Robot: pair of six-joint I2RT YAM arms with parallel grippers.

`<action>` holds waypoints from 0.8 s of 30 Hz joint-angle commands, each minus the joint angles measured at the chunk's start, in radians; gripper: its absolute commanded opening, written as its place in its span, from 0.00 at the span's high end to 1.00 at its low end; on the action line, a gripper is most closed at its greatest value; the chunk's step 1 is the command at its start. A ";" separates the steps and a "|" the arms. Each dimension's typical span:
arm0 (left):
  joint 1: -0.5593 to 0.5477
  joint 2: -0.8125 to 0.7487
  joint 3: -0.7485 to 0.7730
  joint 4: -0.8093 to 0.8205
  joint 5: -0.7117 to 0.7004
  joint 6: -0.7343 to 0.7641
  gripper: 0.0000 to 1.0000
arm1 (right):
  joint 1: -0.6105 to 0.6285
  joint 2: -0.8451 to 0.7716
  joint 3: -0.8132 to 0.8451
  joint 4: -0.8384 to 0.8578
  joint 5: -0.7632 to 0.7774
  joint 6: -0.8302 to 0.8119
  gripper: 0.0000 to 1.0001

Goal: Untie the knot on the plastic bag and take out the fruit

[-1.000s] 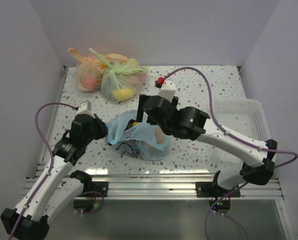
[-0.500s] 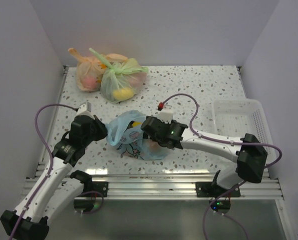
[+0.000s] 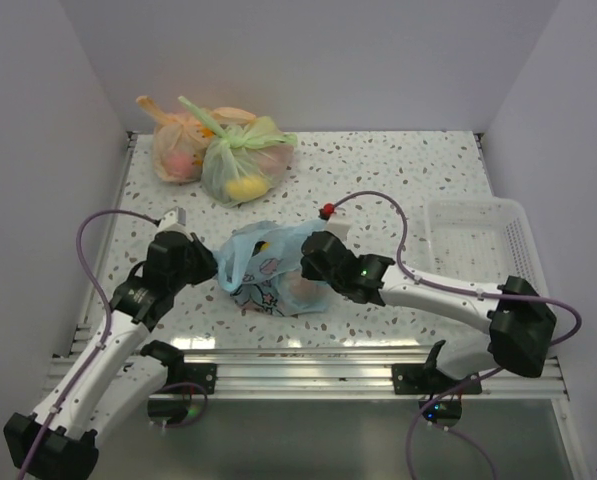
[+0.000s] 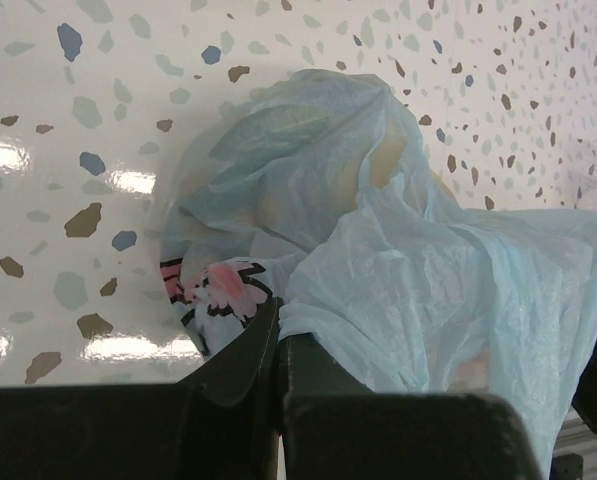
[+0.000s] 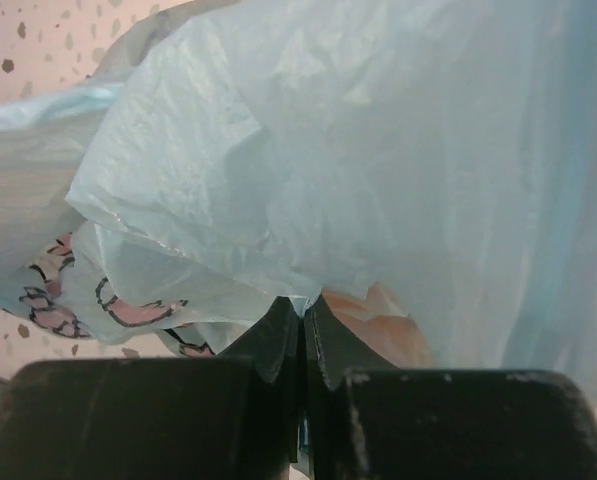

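Note:
The light blue plastic bag (image 3: 275,270) with its pink-and-black print (image 4: 213,295) lies crumpled at the table's front middle. My left gripper (image 3: 214,266) is shut on the film at the bag's left edge (image 4: 278,325), beside a blue handle loop (image 3: 230,268). At the bag's right side my right gripper (image 3: 314,266) is shut too, pinching a fold of film (image 5: 303,303). An orange fruit (image 5: 383,312) shows through the film just past the right fingertips. A yellow piece (image 3: 263,243) peeks out at the bag's top. I cannot make out the knot.
A green bag (image 3: 243,160) and an orange bag (image 3: 176,150), both tied and full of fruit, sit at the back left. A white basket (image 3: 478,235) stands at the right edge. Walls close in the left, back and right sides.
My right gripper came down from above the bag to its right side and shut on the film. The left gripper kept its hold; the bag bunched slightly.

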 commanded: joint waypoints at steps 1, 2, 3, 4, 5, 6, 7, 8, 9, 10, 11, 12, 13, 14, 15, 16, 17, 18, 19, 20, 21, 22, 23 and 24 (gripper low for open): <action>0.004 0.050 0.024 0.059 -0.060 0.002 1.00 | -0.020 -0.106 -0.049 -0.032 0.038 -0.038 1.00; 0.007 0.070 0.039 0.067 -0.077 0.008 1.00 | -0.033 -0.132 -0.069 -0.056 0.046 -0.031 1.00; 0.008 0.110 0.047 0.076 -0.086 0.009 1.00 | -0.067 -0.166 -0.115 -0.079 0.056 -0.008 1.00; 0.013 0.128 0.055 0.100 -0.092 0.011 1.00 | -0.085 -0.201 -0.138 -0.114 0.066 0.001 1.00; 0.026 0.150 0.070 0.117 -0.094 0.014 1.00 | -0.104 -0.276 -0.161 -0.123 0.081 0.006 1.00; 0.039 0.191 0.082 0.130 -0.091 0.012 1.00 | -0.150 -0.307 -0.201 -0.123 0.078 -0.006 1.00; 0.066 0.214 0.098 0.151 -0.080 0.016 1.00 | -0.176 -0.332 -0.214 -0.104 0.067 -0.026 1.00; 0.083 0.240 0.145 0.159 -0.046 0.019 1.00 | -0.207 -0.362 -0.217 -0.093 0.023 -0.050 1.00; 0.097 0.291 0.176 0.160 -0.031 0.026 1.00 | -0.266 -0.361 -0.191 -0.087 0.004 -0.102 1.00; 0.120 0.317 0.252 0.156 -0.019 0.034 1.00 | -0.291 -0.349 -0.159 -0.090 -0.014 -0.135 1.00; 0.128 0.339 0.292 0.147 -0.011 0.039 1.00 | -0.311 -0.329 -0.121 -0.099 -0.028 -0.167 1.00; 0.134 0.369 0.332 0.134 -0.014 0.052 1.00 | -0.335 -0.282 -0.031 -0.111 -0.045 -0.226 1.00; 0.143 0.380 0.369 0.113 -0.017 0.057 1.00 | -0.343 -0.259 0.019 -0.128 -0.054 -0.253 1.00; 0.148 0.386 0.433 0.101 -0.022 0.063 1.00 | -0.349 -0.236 0.063 -0.133 -0.065 -0.274 1.00; 0.151 0.389 0.460 0.087 -0.037 0.072 1.00 | -0.359 -0.193 0.144 -0.136 -0.091 -0.313 1.00; 0.157 0.385 0.481 0.058 -0.045 0.074 1.00 | -0.362 -0.176 0.179 -0.136 -0.106 -0.328 1.00; 0.157 0.380 0.501 0.047 -0.051 0.075 1.00 | -0.363 -0.157 0.209 -0.137 -0.127 -0.344 1.00; 0.157 0.356 0.498 0.036 -0.052 0.074 1.00 | -0.365 -0.142 0.261 -0.145 -0.144 -0.366 1.00; 0.155 0.340 0.489 0.022 -0.049 0.071 1.00 | -0.365 -0.111 0.280 -0.166 -0.179 -0.374 1.00; 0.157 0.322 0.448 0.016 -0.045 0.065 1.00 | -0.365 -0.102 0.294 -0.177 -0.198 -0.382 1.00; 0.157 0.279 0.419 0.013 -0.034 0.048 1.00 | -0.365 -0.096 0.294 -0.182 -0.218 -0.385 1.00; 0.157 0.253 0.343 0.013 -0.023 0.037 1.00 | -0.365 -0.093 0.282 -0.179 -0.268 -0.385 1.00; 0.157 0.226 0.296 0.019 0.003 0.025 1.00 | -0.365 -0.096 0.265 -0.176 -0.287 -0.387 1.00; 0.157 0.171 0.249 0.024 0.018 -0.007 1.00 | -0.365 -0.100 0.216 -0.171 -0.304 -0.374 1.00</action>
